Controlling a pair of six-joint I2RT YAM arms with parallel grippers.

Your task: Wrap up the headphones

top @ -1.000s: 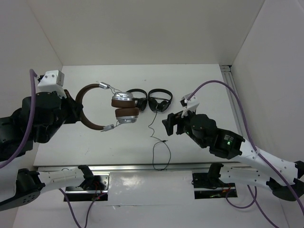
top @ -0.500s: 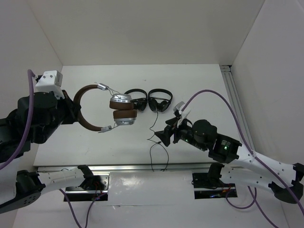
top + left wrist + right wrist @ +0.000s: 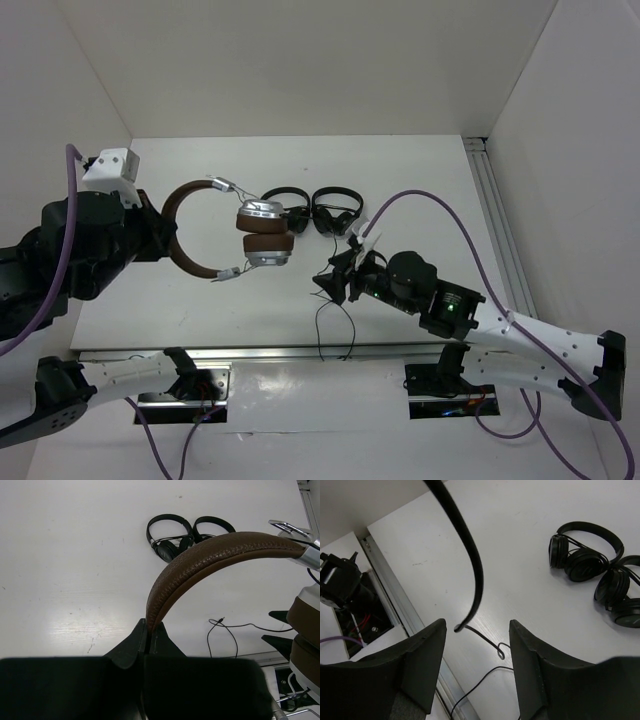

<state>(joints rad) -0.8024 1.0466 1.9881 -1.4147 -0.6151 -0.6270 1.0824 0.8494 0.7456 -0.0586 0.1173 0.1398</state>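
Observation:
The headphones (image 3: 262, 232) hang above the table by their brown headband (image 3: 210, 555), earcups to the right. My left gripper (image 3: 148, 625) is shut on the headband's left end, also seen in the top view (image 3: 155, 228). A thin black cable (image 3: 322, 318) drops from the earcups to the table and loops near the front edge. My right gripper (image 3: 477, 625) is open and well above the table, with the hanging cable (image 3: 470, 555) in the gap between its fingers and touching neither. In the top view my right gripper (image 3: 335, 281) is at the cable.
Two small all-black headphones (image 3: 290, 208) (image 3: 337, 210) lie side by side at the back middle, also in the right wrist view (image 3: 585, 550). A metal rail (image 3: 495, 220) runs along the right side. The table's front edge (image 3: 250, 352) is just past the cable loop.
My right arm has swung left and lower, bringing its fingers around the cable, and its jaws have narrowed somewhat. The left gripper still holds the headband; the headphones shifted only slightly.

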